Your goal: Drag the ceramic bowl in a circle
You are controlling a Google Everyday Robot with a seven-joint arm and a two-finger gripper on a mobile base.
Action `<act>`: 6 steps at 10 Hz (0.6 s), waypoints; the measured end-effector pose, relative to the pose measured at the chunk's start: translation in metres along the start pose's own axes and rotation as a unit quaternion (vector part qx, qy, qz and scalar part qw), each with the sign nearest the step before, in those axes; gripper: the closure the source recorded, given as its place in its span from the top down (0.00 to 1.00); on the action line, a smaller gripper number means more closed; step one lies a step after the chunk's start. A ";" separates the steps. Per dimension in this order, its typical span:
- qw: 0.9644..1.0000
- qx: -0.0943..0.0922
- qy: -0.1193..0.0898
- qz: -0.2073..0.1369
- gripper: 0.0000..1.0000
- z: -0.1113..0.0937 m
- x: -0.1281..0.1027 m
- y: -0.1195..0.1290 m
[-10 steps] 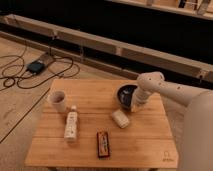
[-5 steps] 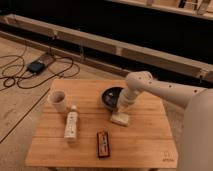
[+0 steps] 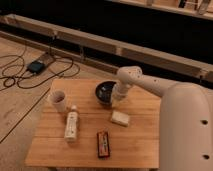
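Note:
The ceramic bowl [image 3: 105, 91] is dark and glossy. It sits on the wooden table [image 3: 145, 135] at the back, near the middle. My gripper [image 3: 118, 95] reaches down from the white arm [image 3: 145, 82] and is at the bowl's right rim, touching it. The arm's wrist hides part of that rim.
A white mug [image 3: 59, 100] stands left of the bowl. A white bottle [image 3: 71, 125] lies in front of the mug. A pale packet [image 3: 120, 118] lies just in front of the bowl, and a dark snack bar [image 3: 103, 144] lies near the front. Cables [image 3: 30, 70] lie on the floor at the left.
The bowl has slid left across the back of the table, and my gripper has moved left with it at its right rim. The pale packet has turned; the other objects have not moved.

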 end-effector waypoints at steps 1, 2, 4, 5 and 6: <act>1.000 0.000 0.005 0.002 0.00 0.000 0.008 -0.009; 1.000 -0.002 0.012 0.008 0.00 -0.001 0.020 -0.017; 0.999 -0.003 0.031 0.029 0.00 -0.010 0.053 -0.024; 0.998 -0.004 0.041 0.044 0.00 -0.015 0.072 -0.020; 0.997 -0.006 0.049 0.064 0.00 -0.021 0.092 -0.011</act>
